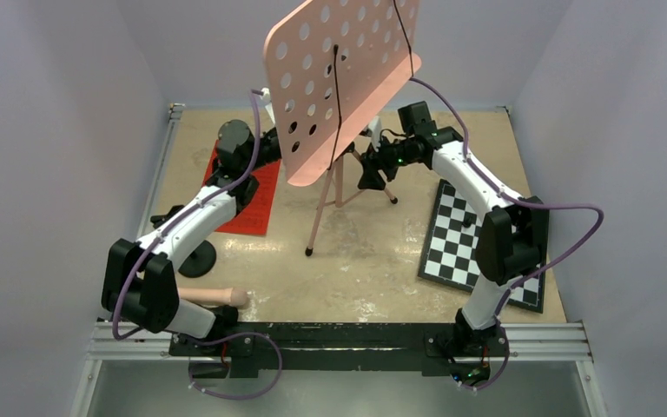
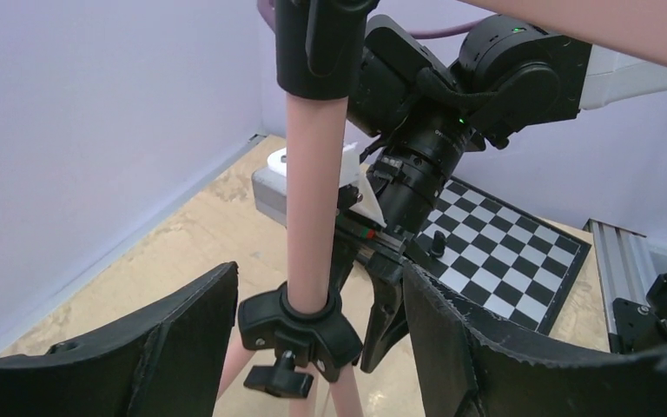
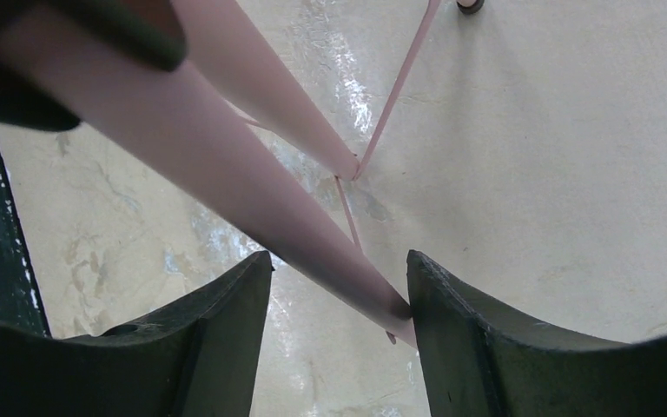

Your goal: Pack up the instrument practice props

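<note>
the left pincer (image 2: 317, 287) is spread wide, its two black fingers (image 2: 182, 334) standing on either side of the pole (image 2: 313, 174) of the pink music stand (image 1: 339, 78), with a gap showing on both sides, just above the black collar (image 2: 300, 326) where the tripod legs branch off. the right pincer (image 3: 339, 261) is also spread. one slanting pink leg (image 3: 252, 191) runs down between its fingers and lies against the inner edge of the finger on the right of the wrist view, while the other finger is clear of it.

the stand is upright on its tripod toward the back middle of the desk (image 1: 373, 269), between the two arms, with its hole-perforated panel tilted and a thin black cable (image 1: 336, 95) hanging across it. the red sheet-music pages (image 1: 256, 204) lie flat on the desk left of the stand, partly under the left arm. nearer the front left, a black round base (image 1: 198, 258) sits on the desk, and a pink rod (image 1: 217, 296) lies close to the desk's near edge, its far end hidden by the arm. the black-and-white checkerboard (image 1: 465, 234) lies flat on the right, partly under the right arm.
</note>
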`<state>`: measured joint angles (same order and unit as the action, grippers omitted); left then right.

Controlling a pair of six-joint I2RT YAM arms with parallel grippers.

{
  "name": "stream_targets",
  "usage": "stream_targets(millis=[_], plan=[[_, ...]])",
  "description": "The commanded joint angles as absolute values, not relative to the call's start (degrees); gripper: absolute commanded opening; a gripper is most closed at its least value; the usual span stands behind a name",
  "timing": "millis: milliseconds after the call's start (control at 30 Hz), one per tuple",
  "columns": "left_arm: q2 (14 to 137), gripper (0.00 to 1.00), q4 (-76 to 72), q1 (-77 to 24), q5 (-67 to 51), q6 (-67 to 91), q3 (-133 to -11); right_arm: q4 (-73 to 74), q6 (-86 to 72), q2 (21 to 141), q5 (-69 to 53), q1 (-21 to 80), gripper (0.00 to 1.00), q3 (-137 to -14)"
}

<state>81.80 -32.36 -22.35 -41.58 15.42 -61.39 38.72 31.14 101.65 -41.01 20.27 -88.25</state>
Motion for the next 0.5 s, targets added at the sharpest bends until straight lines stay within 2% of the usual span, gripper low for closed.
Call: stream_targets(millis=[0, 133, 467], plan=[[83.45, 0.72, -40.92, -23.53, -40.12, 15.78, -65.13, 41.34, 26.38, 99.65, -40.57, 20.23, 0.6, -86.99], [84.92, 0.67, -40.21, -23.94, -38.55, 16.67, -66.99, 40.4, 24.08, 99.51, -38.82, 20.39, 0.54, -86.19], [88.26, 0.59, -37.75, -25.11, -39.44, 16.26, -71.26, 37.82, 21.13, 99.75, -33.24, 20.26, 0.51, -86.26]])
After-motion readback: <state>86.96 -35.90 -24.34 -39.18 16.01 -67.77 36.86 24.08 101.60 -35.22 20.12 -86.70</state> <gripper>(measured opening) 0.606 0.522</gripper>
